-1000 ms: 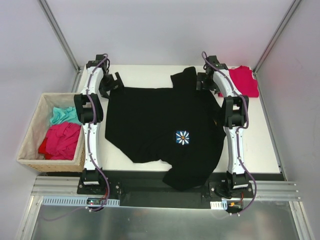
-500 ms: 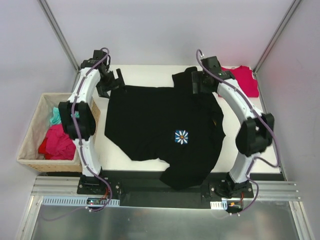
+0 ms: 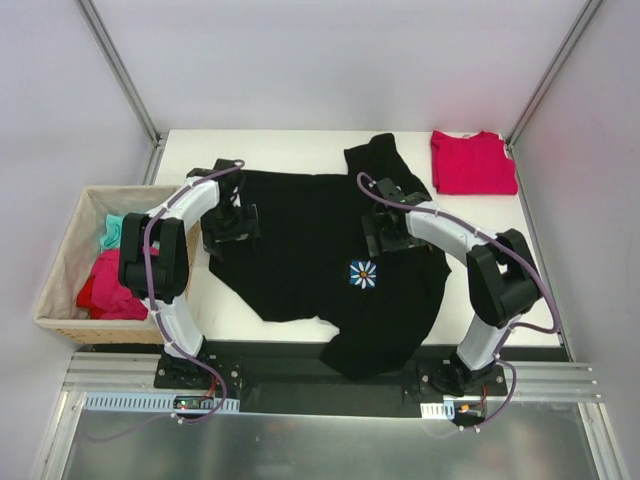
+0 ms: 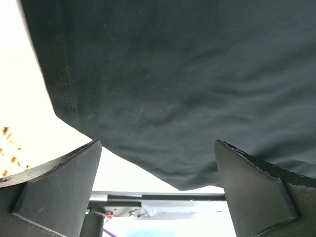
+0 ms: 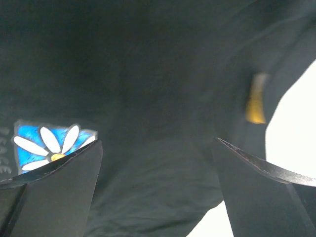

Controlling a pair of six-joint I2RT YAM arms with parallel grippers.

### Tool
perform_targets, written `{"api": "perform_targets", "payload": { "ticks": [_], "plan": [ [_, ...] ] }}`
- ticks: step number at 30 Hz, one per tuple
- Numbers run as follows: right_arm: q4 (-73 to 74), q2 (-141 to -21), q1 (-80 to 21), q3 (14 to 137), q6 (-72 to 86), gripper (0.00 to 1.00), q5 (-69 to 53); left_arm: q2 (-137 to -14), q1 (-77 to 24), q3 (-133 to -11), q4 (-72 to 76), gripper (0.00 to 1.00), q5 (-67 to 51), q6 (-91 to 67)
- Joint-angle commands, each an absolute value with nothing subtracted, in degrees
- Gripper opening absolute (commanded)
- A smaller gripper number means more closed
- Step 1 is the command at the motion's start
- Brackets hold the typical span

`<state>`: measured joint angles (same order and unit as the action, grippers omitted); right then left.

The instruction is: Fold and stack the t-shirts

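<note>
Black t-shirt point(image 3: 320, 240) cloth fills the gap between both sets of jaws, yet neither pair has hold of it. The left jaws stand spread wide, and their dark fingers point(image 4: 59, 187) hover over the shirt's left part, near a stitched hem and with nothing pinched between them. The right jaws are just as wide. Their fingers point(image 5: 54, 192) frame plain black fabric, with the daisy emblem point(image 5: 49, 140) at one side and a small yellow tag point(image 5: 256, 103) at the other, and they grip nothing either. Whether any fingertip brushes the cloth I cannot tell.

Seen from above, the left arm point(image 3: 165, 255) curls in over the shirt's left flank and the right arm point(image 3: 470, 245) over its right middle. The shirt lies spread, print side up, across the middle of the bench point(image 3: 290, 145). It is askew, with one sleeve pointing to the far edge and a rumpled part drooping over the near edge. A red t-shirt point(image 3: 473, 162) sits as a neat rectangle at the far right corner, apart from the black one. The woven basket point(image 3: 55, 280) to the left holds more bunched clothing.

The step in hand looks like the start of folding the black shirt. The next move calls for each pair to settle on an edge, pinch a single layer and carry it across evenly. The overhanging part probably needs drawing back onto the bench first.
</note>
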<state>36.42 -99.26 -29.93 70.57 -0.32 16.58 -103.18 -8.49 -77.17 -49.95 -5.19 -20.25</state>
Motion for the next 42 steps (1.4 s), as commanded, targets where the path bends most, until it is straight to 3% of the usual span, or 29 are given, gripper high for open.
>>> {"api": "perform_targets", "payload": {
  "ticks": [1, 20, 42],
  "plan": [
    [33.7, -99.6, -33.4, 70.8, 3.0, 0.97, 15.3, -103.8, -8.7, -76.3, -48.7, 0.99, -3.2, -20.1],
    [34.3, -111.7, -35.4, 74.1, 5.7, 0.97, 13.5, -113.7, -9.1, -80.2, -49.9, 0.99, -2.7, -20.1],
    [42.8, -119.4, -28.1, 91.2, 5.2, 0.97, 11.9, -127.2, -9.1, -102.8, -56.9, 0.99, -3.6, -20.0]
  ]
}}
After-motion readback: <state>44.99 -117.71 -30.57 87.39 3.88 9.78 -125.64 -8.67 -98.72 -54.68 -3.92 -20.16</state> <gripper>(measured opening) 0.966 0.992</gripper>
